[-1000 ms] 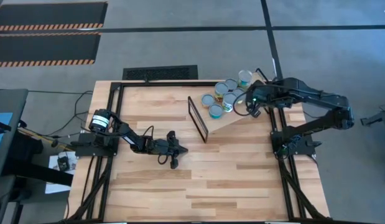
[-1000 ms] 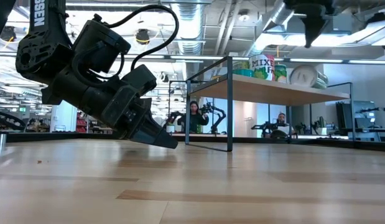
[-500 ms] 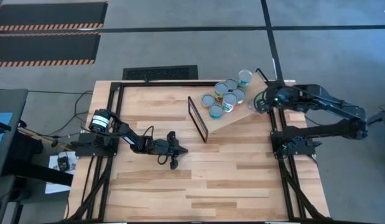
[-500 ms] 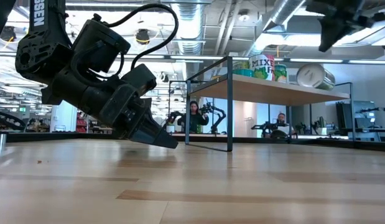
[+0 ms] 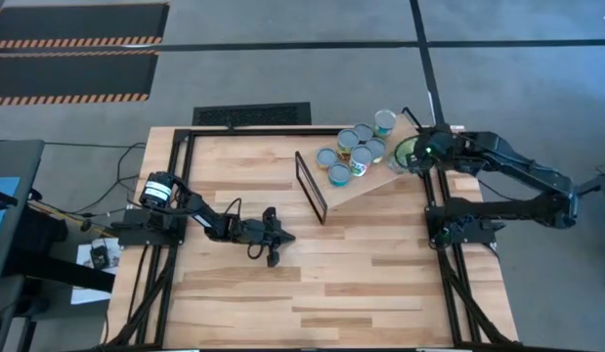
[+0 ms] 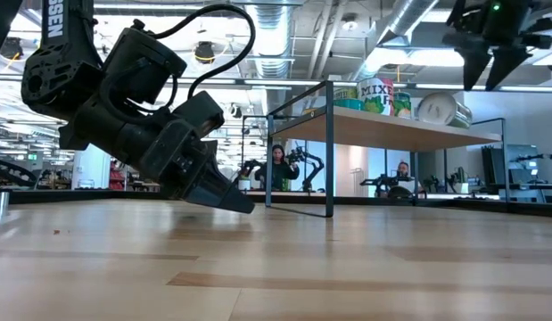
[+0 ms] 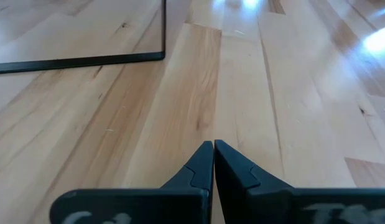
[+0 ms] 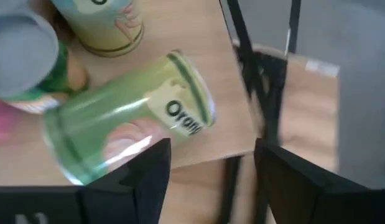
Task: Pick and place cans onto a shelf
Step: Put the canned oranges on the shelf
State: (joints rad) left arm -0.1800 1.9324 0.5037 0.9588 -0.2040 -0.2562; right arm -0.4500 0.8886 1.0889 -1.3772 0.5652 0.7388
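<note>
1. The left gripper (image 5: 275, 249) sits low over the middle of the planked table (image 5: 361, 284), fingers (image 7: 201, 168) pressed together on nothing.
2. Past it stands the shelf (image 5: 366, 186), black frame (image 5: 311, 185) toward the table's middle, board running to the far right corner.
3. Upright cans (image 5: 352, 154) cluster on the board.
4. At its far right end a green can (image 8: 127, 121) lies tipped over; the right gripper (image 5: 416, 154) hovers above with fingers (image 8: 145, 171) spread.
</note>
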